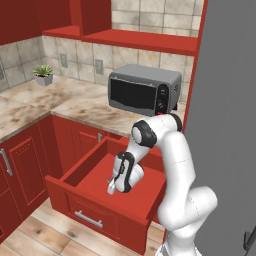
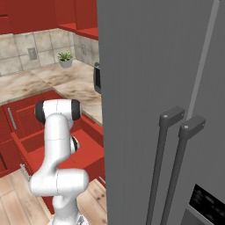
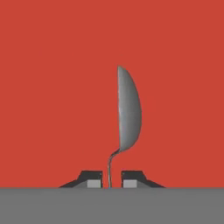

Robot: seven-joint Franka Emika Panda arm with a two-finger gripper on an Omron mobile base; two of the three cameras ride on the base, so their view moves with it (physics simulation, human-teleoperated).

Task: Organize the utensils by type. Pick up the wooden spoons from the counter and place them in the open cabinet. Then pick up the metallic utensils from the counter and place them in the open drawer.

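Arm bends down into the open drawer (image 1: 102, 172), gripper (image 1: 111, 189) low inside it, near the middle of the drawer floor. In the hand view the silver spoon (image 3: 128, 111) stands edge-on against the plain red drawer inside, bowl away from the fingers, thin handle running down between the two fingertips (image 3: 92, 183). Small gaps show either side of the handle, so can't tell if the claw is pinching the spoon or has just let go; fingers are close together, only slightly apart. Something pale pokes out at the gripper in the left base view, too small to make out.

Counter (image 1: 75, 102) runs along the back wall above the drawer. Toaster oven (image 1: 144, 90) sits at the counter's right end, small potted plant (image 1: 43, 74) at its far left back edge. Grey fridge (image 2: 167, 88) stands right of the drawer, two bar handles on its doors.
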